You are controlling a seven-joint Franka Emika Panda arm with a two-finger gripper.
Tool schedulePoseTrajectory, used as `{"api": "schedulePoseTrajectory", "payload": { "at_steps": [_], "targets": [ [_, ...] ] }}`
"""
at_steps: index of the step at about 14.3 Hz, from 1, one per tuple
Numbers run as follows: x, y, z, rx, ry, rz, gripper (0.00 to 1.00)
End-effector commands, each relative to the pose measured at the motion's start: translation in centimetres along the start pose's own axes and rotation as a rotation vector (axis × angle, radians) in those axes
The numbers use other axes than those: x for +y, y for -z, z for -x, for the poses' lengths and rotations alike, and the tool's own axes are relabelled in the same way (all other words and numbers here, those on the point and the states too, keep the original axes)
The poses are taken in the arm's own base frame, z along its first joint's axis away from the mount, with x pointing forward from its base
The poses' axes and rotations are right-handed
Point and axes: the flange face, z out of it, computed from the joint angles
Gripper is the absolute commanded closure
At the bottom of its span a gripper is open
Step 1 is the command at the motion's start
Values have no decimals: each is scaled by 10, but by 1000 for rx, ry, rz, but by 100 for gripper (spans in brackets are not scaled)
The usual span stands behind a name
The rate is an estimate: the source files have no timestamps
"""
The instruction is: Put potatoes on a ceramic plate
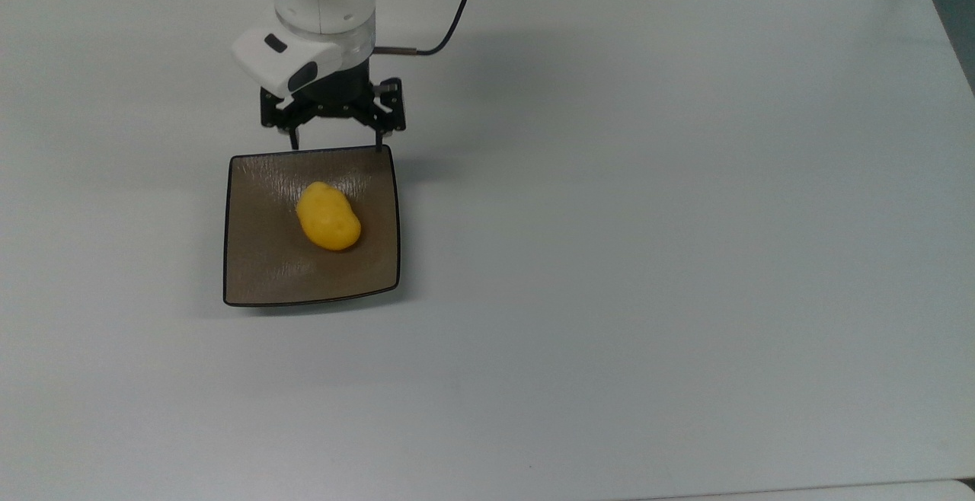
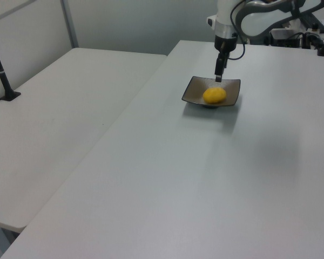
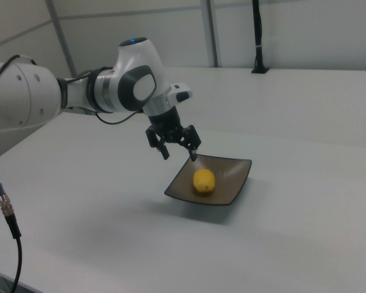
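- We see the yellow potato (image 1: 328, 217) lying near the middle of the square brown ceramic plate (image 1: 255, 272) on the white worktop (image 1: 647, 219).
- The pincer (image 1: 335, 141) hangs above the plate's far edge, fingers spread, holding nothing.

Potato (image 1: 328, 216) lay on the plate (image 1: 259, 272), near its centre, touching nothing else. Plate sat on the table (image 1: 647, 257), left of centre in the top view, upper middle of the left view (image 2: 192, 93), lower centre of the right view (image 3: 234, 184). Gripper (image 1: 336, 143) hung just past the plate's upper edge in the top view, fingers spread apart, clear of the potato. In the right view the gripper (image 3: 179, 154) was up-left of the potato (image 3: 203, 181); in the left view the gripper (image 2: 218, 77) was directly above the potato (image 2: 214, 95). A second table (image 2: 54, 118) stood on the left view's left.
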Motion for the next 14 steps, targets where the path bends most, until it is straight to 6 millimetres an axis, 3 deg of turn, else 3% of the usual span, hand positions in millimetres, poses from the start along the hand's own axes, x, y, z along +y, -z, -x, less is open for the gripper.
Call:
{"api": "schedulePoseTrajectory", "payload": {
  "at_steps": [1, 5, 7, 10, 14],
  "targets": [
    [-23, 39, 28, -85, -1, -83, 0],
    [-40, 107, 54, -66, -76, -187, 0],
    [-43, 126, 58, -47, -194, -182, 0],
    [-47, 131, 59, -47, -245, -166, 0],
    [-46, 119, 56, -66, -228, -150, 0]
  ]
}}
